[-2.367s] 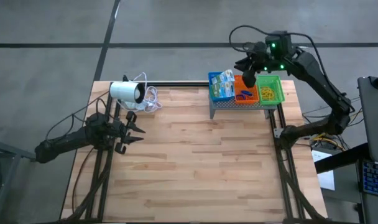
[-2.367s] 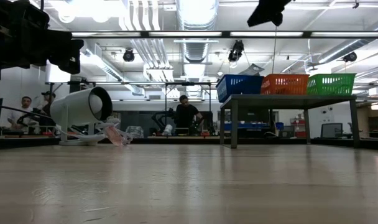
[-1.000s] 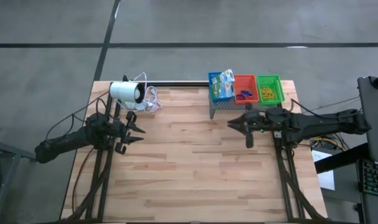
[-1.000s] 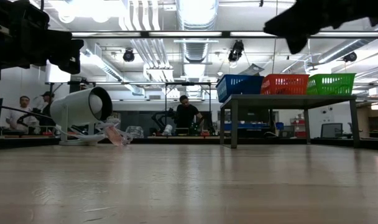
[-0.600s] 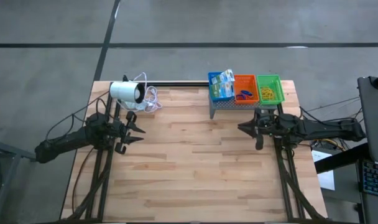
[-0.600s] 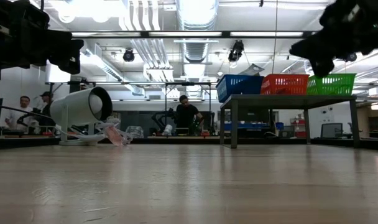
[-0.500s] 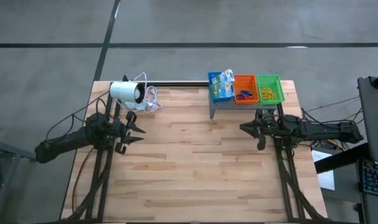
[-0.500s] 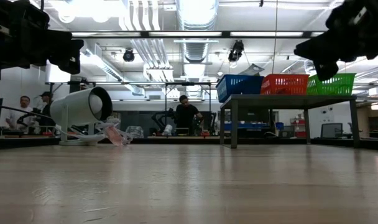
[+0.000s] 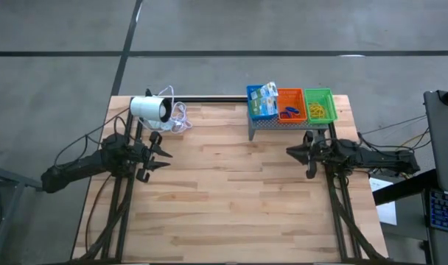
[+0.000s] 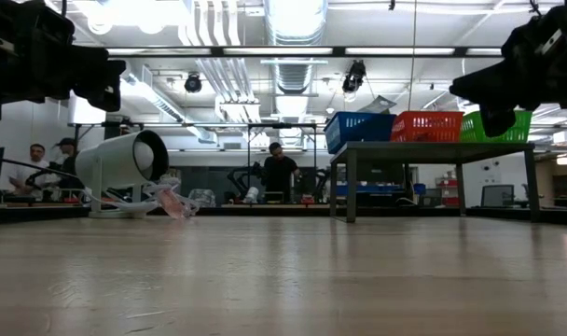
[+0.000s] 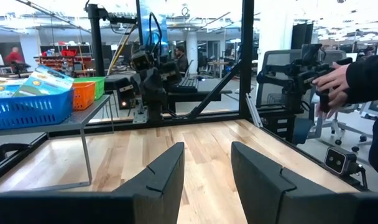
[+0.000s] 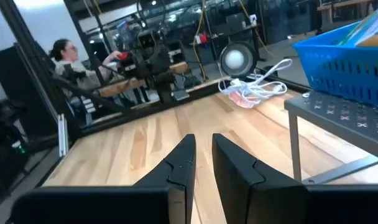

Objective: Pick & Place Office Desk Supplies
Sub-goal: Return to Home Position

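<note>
Left end effector (image 9: 163, 157) hangs well above the counter's (image 9: 224, 206) left edge, just fwd of the white cylinder (image 9: 150, 108) & its coiled cable (image 9: 180, 118). Its fingers (image 11: 164, 180) stand well apart w/ nothing btwn them.

Right end effector (image 9: 296, 156) sits at the right edge, just in front of the grey perforated stand (image 9: 283, 124), pointing inward across the counter. Its fingers (image 12: 179, 165) show only a narrow gap, prob. slightly parted, & hold nothing.

The stand is at the counter's back right & carries 3 bins side by side: blue bin (image 10: 360, 131), orange bin (image 10: 428, 126), green bin (image 10: 521, 126).
- Green-and-white packets (image 9: 264, 94) stick up out of the blue bin.
- Blue loops (image 9: 288, 112) lie in the orange bin.
- Tan-yellow rubber bands (image 9: 320, 110) lie in the green bin.

Beyond the counter a person (image 12: 66, 53) sits at a desk. On the other side of the room a hand (image 11: 335, 78) w/ a dark sleeve touches some equipment.
</note>
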